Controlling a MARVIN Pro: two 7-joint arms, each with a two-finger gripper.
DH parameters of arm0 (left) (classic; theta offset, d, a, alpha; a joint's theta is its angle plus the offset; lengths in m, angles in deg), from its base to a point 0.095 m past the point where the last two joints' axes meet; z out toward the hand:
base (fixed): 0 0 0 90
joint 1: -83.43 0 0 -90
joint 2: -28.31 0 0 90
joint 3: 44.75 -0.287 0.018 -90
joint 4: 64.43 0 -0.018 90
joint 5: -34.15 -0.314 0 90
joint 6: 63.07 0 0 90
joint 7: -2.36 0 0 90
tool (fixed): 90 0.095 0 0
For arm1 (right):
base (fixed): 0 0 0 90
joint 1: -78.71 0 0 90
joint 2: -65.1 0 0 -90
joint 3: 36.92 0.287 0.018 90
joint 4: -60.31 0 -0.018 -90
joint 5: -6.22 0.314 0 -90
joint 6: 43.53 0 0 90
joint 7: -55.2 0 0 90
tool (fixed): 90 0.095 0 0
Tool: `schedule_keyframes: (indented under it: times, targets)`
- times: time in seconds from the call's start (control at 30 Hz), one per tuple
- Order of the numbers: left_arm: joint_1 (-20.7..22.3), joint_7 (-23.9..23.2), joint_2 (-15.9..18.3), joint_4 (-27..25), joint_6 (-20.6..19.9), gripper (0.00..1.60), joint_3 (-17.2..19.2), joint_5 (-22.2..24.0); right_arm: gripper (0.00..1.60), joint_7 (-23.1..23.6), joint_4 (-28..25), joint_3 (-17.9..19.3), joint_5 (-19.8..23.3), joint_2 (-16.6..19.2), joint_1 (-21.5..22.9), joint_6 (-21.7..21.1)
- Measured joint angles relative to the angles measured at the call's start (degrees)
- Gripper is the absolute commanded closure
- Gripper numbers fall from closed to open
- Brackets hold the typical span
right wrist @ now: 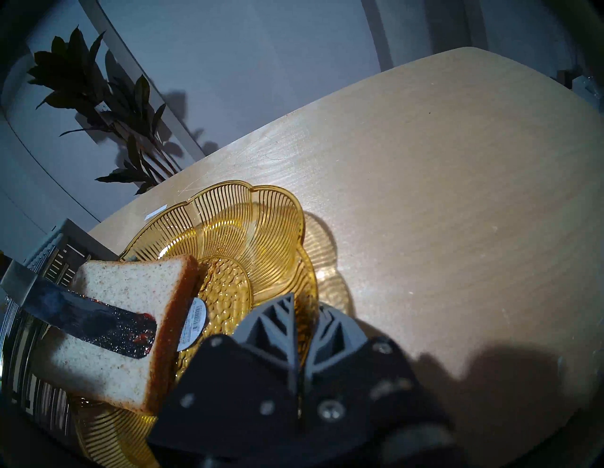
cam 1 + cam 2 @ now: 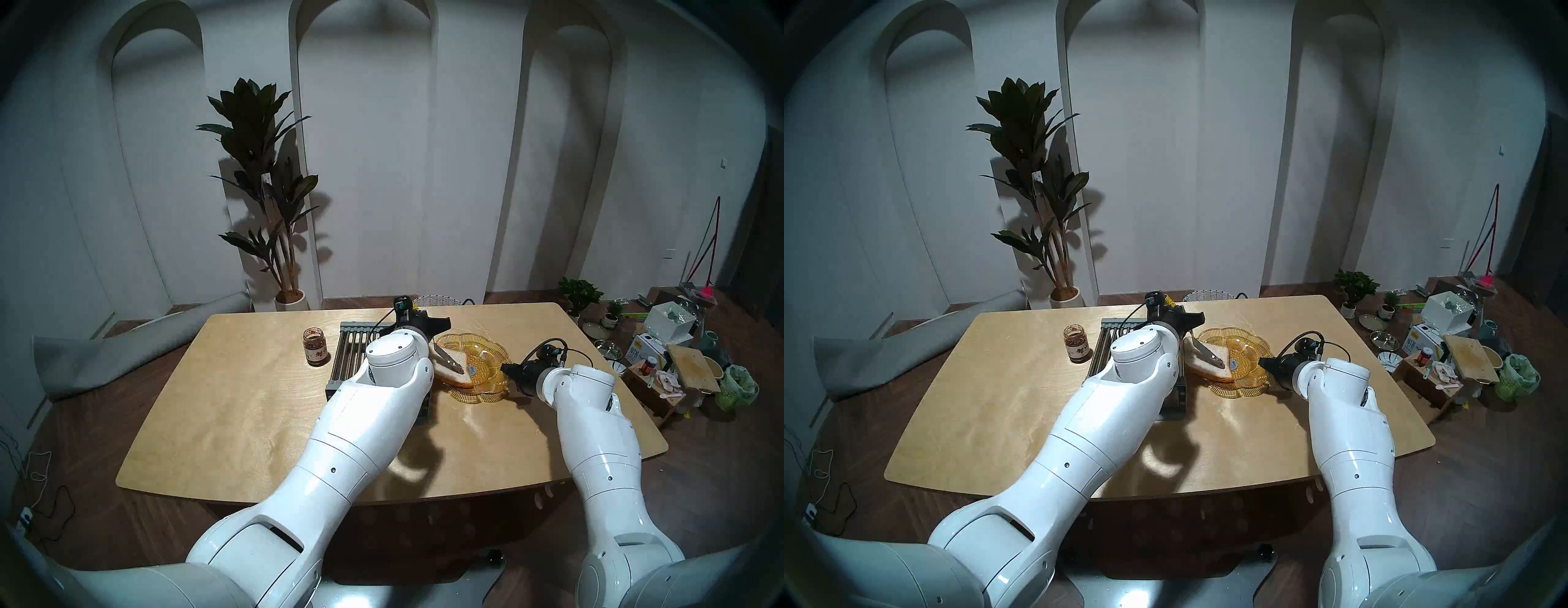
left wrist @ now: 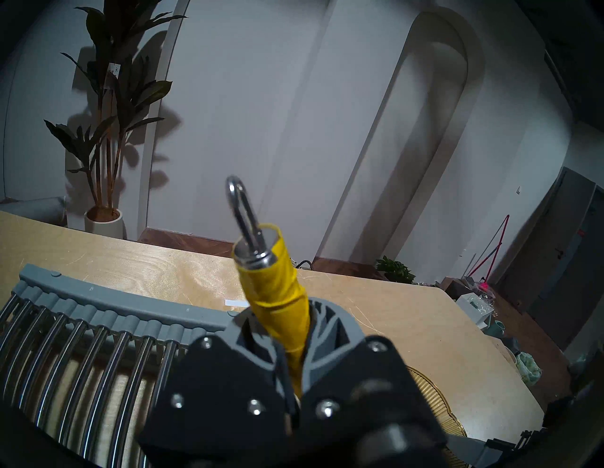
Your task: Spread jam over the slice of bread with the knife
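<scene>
Fingers of the left gripper [image 3: 295,369] squeeze the knife [image 2: 449,359] by its hard yellow handle, right gripper [image 1: 299,330] pinches the glass plate [image 1: 277,209] rim — bread [image 1: 114,333] leaning there is soft, so jam [image 1: 143,336] needs gentle wiping.

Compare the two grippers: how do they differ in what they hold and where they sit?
The left gripper is shut on the knife by its yellow handle, the blade lying on the bread. The right gripper is closed on the amber dish at its near rim. The left sits over the metal rack; the right, low over the table. Both have grey fingers.
</scene>
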Motion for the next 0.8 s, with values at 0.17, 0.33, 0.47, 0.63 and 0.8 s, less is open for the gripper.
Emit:
schedule_keyframes:
  times: [0.17, 0.33, 0.47, 0.63, 0.8]
  targets:
    - [-0.02, 0.27, -0.01, -0.06, -0.03, 1.60, -0.35, -0.13, 1.60, 0.07, 0.30, 0.10, 0.27, 0.23, 0.13, 0.21]
    - [-0.02, 0.61, -0.01, -0.08, -0.06, 1.60, -0.78, -0.31, 1.60, 0.18, 0.57, 0.23, 0.46, 0.50, 0.20, 0.40]
    - [-0.11, 0.69, -0.07, -0.08, 0.17, 1.60, -0.86, -0.30, 1.60, 0.24, 0.73, 0.26, 0.61, 0.66, 0.23, 0.57]
    - [-0.53, 0.57, -0.09, -0.34, 0.65, 1.60, -0.75, -0.20, 1.60, 0.29, 0.83, 0.31, 0.67, 0.78, 0.23, 0.76]
    - [-1.14, 0.53, -0.07, -0.91, 0.86, 1.60, -0.71, -0.20, 1.60, 0.40, 0.86, 0.43, 0.66, 0.93, 0.15, 1.02]
